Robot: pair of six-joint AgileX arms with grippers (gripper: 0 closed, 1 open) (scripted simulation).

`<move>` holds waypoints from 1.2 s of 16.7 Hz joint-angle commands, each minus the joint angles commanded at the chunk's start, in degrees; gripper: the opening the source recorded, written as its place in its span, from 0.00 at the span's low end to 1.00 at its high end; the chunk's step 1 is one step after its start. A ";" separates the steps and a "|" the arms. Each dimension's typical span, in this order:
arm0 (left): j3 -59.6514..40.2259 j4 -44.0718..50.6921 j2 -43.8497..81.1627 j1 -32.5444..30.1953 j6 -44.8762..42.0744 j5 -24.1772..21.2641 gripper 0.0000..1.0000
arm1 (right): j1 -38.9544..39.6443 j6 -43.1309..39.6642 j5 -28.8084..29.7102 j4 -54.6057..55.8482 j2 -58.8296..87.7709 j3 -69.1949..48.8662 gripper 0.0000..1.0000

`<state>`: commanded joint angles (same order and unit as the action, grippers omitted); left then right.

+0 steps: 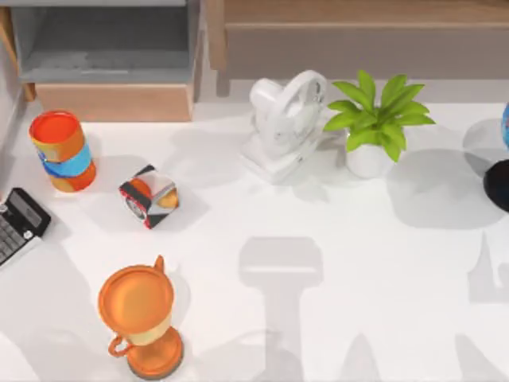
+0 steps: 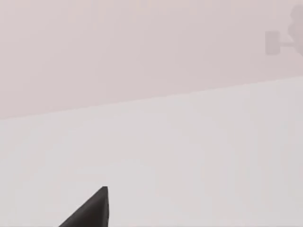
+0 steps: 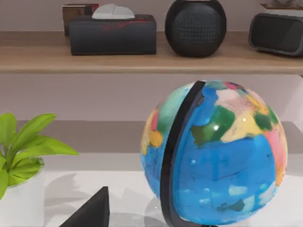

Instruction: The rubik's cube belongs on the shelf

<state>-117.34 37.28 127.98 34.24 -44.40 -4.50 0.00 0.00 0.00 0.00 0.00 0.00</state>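
The rubik's cube is on the table at the left. The shelf (image 1: 358, 14), a light-brown wooden ledge with a grey-brown front panel, runs along the back right of the table. A dark part of my left gripper (image 2: 92, 210) hangs over bare white table in the left wrist view. In the right wrist view, a dark part of my right gripper (image 3: 92, 210) sits low in front of a globe (image 3: 215, 151).
The glossy black, white and orange cube (image 1: 149, 196), an orange trophy (image 1: 139, 318), a striped can (image 1: 64, 150) and a calculator (image 1: 17, 223) stand at the left. A white fan (image 1: 285, 123) and a potted plant (image 1: 378, 123) stand before the shelf. A grey box compartment (image 1: 103, 48) is back left.
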 joint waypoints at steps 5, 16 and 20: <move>-11.24 22.96 5.70 -8.48 13.95 0.55 1.00 | 0.00 0.00 0.00 0.00 0.00 0.00 1.00; -17.69 37.91 11.13 -14.19 23.76 0.10 1.00 | 0.00 0.00 0.00 0.00 0.00 0.00 1.00; -17.64 38.88 10.00 -12.99 22.62 -0.13 1.00 | 0.00 0.00 0.00 0.00 0.00 0.00 1.00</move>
<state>-134.97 76.16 137.98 21.24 -21.78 -4.63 0.00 0.00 0.00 0.00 0.00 0.00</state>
